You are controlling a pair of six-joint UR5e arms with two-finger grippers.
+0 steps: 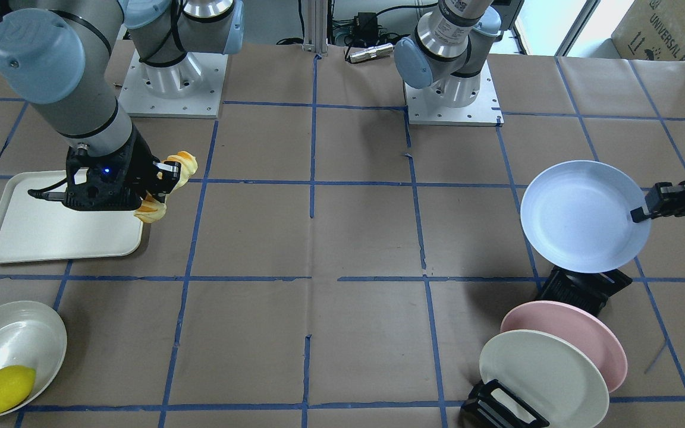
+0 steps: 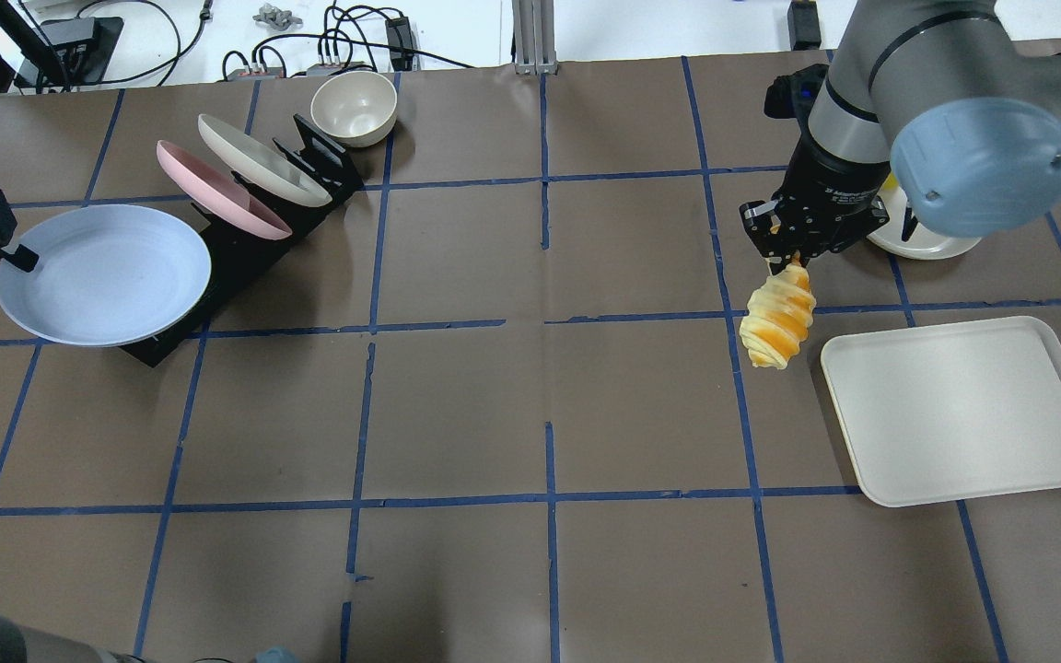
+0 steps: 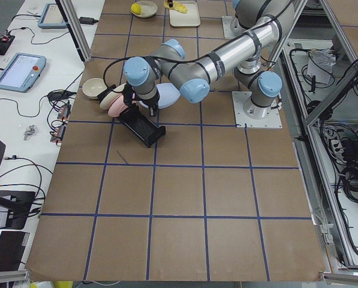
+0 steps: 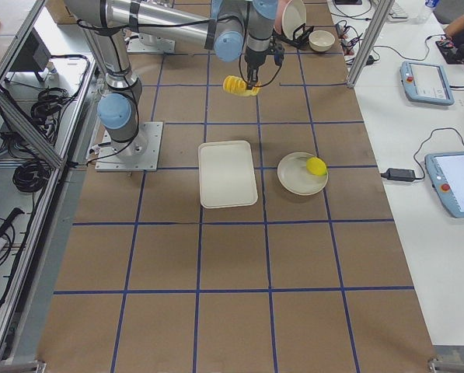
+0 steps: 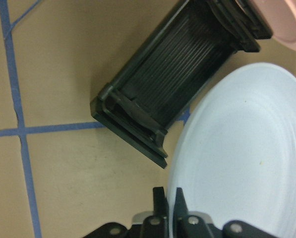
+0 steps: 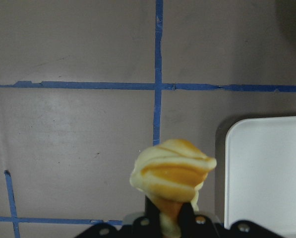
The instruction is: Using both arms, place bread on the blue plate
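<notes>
Midway: right end effector (image 2: 793,261) clamped bread (image 2: 777,318), left end effector (image 2: 22,261) clamped blue plate (image 2: 102,276) rim; next needed bread brought over plate.

Bright, even room light falls from above. In the overhead view the brown paper (image 2: 457,414) carries a faint pale sheen well to the view's left of the cream tray (image 2: 963,414), with no hard glare. Shadows are soft: in the front-facing and right wrist views a narrow dark band hugs one edge of the tray. The right wrist view is greyer and dimmer, darkening at the corner above the tray. The bread (image 6: 172,171), close to the lens, looks slightly soft. The left wrist view is soft throughout, with the blue plate (image 5: 242,148) washed pale and the black plate rack (image 5: 167,94) losing detail.
</notes>
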